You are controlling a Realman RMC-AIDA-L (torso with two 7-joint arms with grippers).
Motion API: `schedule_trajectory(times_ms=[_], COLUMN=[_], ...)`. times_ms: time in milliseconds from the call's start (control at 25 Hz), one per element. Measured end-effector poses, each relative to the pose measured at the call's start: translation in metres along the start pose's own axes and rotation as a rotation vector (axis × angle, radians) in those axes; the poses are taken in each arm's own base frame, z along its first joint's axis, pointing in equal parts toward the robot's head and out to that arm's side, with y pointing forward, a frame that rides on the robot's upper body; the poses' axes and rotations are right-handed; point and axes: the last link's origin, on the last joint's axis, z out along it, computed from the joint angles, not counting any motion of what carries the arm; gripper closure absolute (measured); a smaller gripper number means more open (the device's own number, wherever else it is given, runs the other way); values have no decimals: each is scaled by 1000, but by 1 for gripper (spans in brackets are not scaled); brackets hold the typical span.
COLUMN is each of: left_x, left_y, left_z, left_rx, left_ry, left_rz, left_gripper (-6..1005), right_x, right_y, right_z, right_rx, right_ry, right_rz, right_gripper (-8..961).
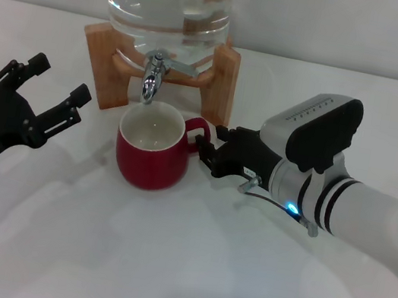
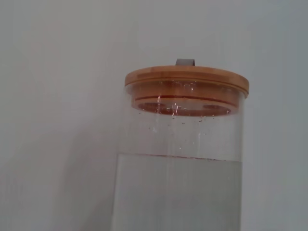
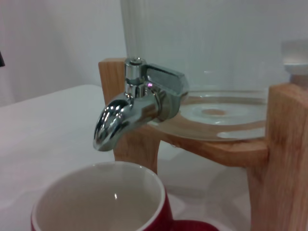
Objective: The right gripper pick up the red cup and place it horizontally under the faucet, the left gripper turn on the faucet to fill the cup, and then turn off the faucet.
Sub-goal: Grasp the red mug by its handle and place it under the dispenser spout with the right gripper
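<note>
A white table (image 1: 163,266) is carrying the whole scene, and at its far side a clear glass water jug (image 1: 169,5) is sitting on a wooden stand (image 1: 223,76). In the left wrist view the jug is showing a round bamboo lid (image 2: 186,79) and a waterline partway up the glass, so it is holding plenty of water.

The right gripper (image 1: 211,147), on its white arm with black bands and a small blue light, is lying low over the table to the right of the stand and reaching left. Its black fingers are sitting close together around the loop handle of the red cup (image 1: 149,159), so it appears to be gripping the handle, though the contact itself is partly hidden behind the cup's body.

The left gripper (image 1: 51,92), on its black forearm, is hanging at the left of the table, well apart from the jug and the cup. Its prongs are standing spread wide and are holding nothing.

The red cup is standing upright on the table just in front of the stand, mouth up, its white inside looking empty, its handle pointing right toward the right gripper.

The faucet (image 1: 153,71), a small chrome tap, is sticking out from the bottom of the jug between the stand's legs. Its spout is pointing down directly over the rear part of the cup's mouth, with a clear gap between them in the right wrist view. Its thin lever (image 3: 163,79) is lying off to one side, and no water is running.
</note>
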Motion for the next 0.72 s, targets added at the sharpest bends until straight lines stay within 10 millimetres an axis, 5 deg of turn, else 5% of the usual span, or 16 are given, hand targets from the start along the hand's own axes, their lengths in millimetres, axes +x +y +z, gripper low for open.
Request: schedule_trajectory(times_ms=[720], left_x=[-1], left_y=[-2], left_z=[-4], left_rx=[11], left_ry=[-8], left_rz=[2], left_gripper=[113], right_x=[8], right_y=[-3], right_z=[-8], right_rx=[10], right_ry=[2], right_rz=[5], right_gripper=[591])
